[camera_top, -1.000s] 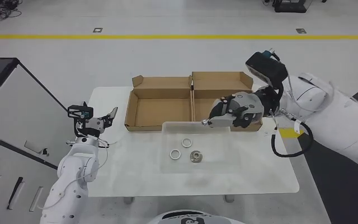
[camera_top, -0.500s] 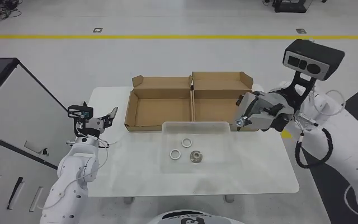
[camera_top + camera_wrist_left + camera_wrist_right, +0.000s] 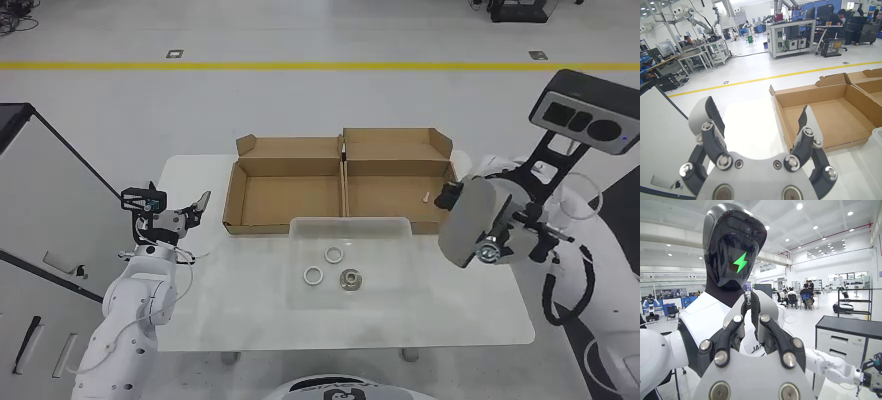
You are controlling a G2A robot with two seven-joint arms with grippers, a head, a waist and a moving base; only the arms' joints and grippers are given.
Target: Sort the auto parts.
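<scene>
The small threaded part [image 3: 748, 297] looks like a short screw or spring, too small to tell which. It is pinched at the very tips of the right claw [image 3: 750, 300], with its end poking out past the pads. The claw is clenched on it and turned upward, away from the worktop [image 3: 450, 300].

Just to this claw's left lies the right cardboard box [image 3: 385, 192], with one small pale piece [image 3: 425, 197] on its floor at the end nearest the claw. Beyond that box, farther left, is the left cardboard box [image 3: 283, 200]. The clear tray [image 3: 390, 285] sits to the claw's left and nearer the robot. It holds a ring [image 3: 313, 275], a second ring [image 3: 334, 255] and a round hub-like part [image 3: 349, 279]. The left claw [image 3: 758, 106] is spread wide and grasps nothing. It is well apart from the right claw, beside the outer wall of the left cardboard box.

The step in hand appears to be lifting the held part away from the boxes, toward the robot's head.

- **Grip:** The hold is only a fingertip pinch, so the squeeze should not ease while the wrist turns back downward, as a part this slight could twist or slip out.
- **Approach:** The claw should cross the box wall with room to spare, then come down close to the floor before opening — from higher up the part would likely bounce or roll.
- **Which box:** I cannot tell whether the pale piece is of the same kind, so the choice of box deserves care.
</scene>
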